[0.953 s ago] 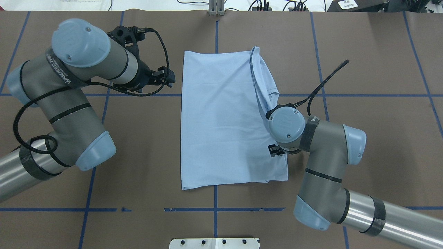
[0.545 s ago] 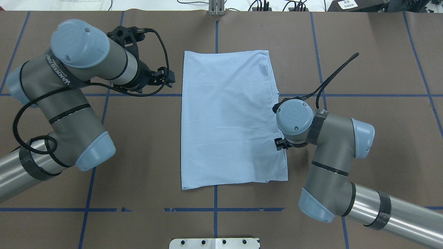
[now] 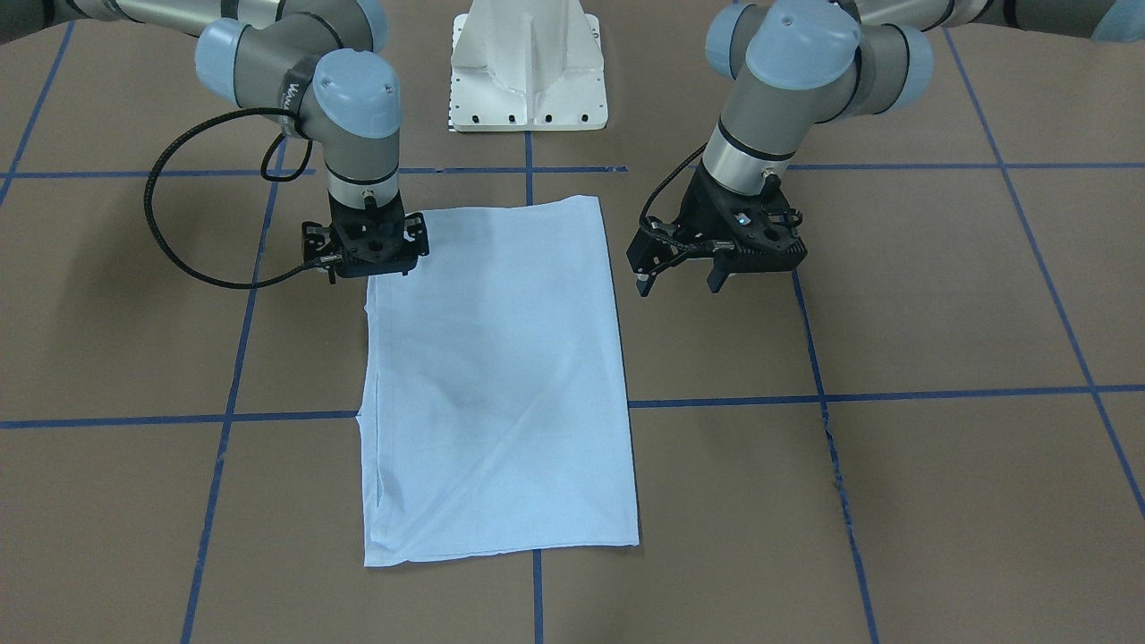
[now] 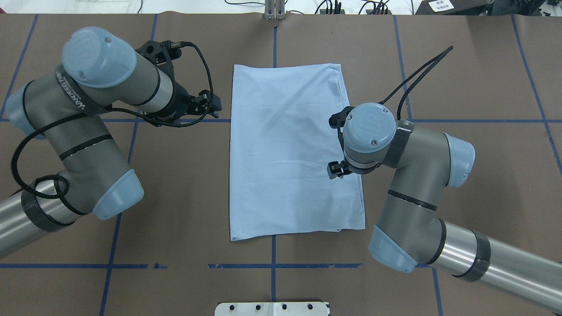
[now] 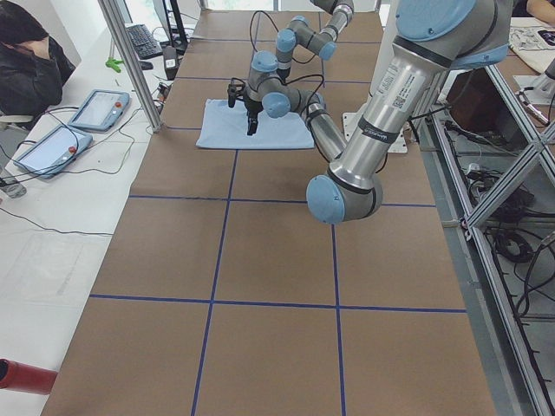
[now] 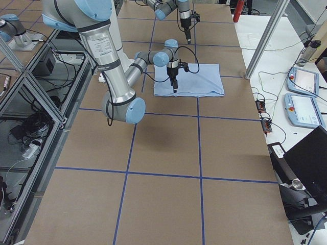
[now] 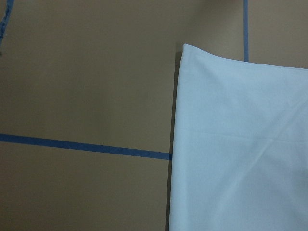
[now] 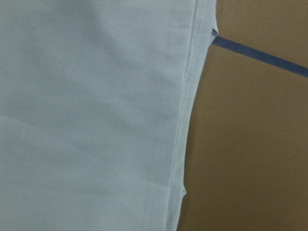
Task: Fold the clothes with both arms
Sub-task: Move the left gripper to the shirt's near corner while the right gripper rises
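Observation:
The clothes are one light blue T-shirt [image 4: 290, 153], folded into a tall rectangle and lying flat at mid-table; its collar and print are hidden. My right gripper [image 3: 368, 268] points down over the shirt's edge on the robot's right, fingers apart, holding nothing. In the overhead view the right wrist covers it. The right wrist view shows the shirt's stitched edge [image 8: 185, 96] on the brown table. My left gripper [image 3: 679, 284] hangs open just off the shirt's other long edge, also empty. The left wrist view shows a shirt corner [image 7: 240, 144].
Blue tape lines [image 4: 109, 266] grid the brown table cover. The robot's white pedestal [image 3: 528, 67] stands behind the shirt. A person [image 5: 30, 61] sits by two handheld control panels [image 5: 95, 108] on a white side table beyond the far edge.
One second ago my right gripper was open at the shirt's right side, which was not yet flat. That side now lies flat, and the gripper rose and moved slightly inward over the edge. The left arm barely shifted.

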Tool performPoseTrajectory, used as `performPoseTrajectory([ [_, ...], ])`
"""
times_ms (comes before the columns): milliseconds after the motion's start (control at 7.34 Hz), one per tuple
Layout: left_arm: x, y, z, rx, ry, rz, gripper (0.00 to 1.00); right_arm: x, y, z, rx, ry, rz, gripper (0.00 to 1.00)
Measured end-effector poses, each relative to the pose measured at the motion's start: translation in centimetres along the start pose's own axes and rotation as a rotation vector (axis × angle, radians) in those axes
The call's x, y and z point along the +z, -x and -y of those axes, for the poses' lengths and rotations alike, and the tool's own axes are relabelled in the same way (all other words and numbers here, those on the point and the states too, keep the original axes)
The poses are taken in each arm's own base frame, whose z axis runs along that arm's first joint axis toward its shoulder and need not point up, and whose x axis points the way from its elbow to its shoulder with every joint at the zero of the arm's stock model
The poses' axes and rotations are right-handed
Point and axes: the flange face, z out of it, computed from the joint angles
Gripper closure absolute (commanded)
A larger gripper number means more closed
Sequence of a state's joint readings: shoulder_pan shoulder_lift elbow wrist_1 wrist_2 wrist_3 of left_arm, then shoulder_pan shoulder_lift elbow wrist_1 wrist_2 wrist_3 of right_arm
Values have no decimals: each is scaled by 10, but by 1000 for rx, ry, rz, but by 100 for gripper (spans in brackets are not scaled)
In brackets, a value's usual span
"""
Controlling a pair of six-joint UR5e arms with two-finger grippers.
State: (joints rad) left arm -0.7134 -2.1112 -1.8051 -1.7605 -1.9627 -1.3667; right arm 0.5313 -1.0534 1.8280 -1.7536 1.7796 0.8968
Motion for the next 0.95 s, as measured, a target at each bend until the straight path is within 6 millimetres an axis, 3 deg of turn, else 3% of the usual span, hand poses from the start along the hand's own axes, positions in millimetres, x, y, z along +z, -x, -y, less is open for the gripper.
performPoseTrajectory([
  [272, 22, -4, -46, -178, 63, -10, 1, -35, 6, -6, 39, -2, 115, 0],
  [545, 64, -19, -129, -331, 67, 38, 5, -59, 5, -11, 104, 10, 195, 0],
  [681, 84, -23, -173, -380, 67, 93, 6, -62, 4, -12, 128, 14, 206, 0],
  [953, 105, -21, -221, -424, 59, 177, 12, -62, 4, -12, 150, 18, 209, 0],
])
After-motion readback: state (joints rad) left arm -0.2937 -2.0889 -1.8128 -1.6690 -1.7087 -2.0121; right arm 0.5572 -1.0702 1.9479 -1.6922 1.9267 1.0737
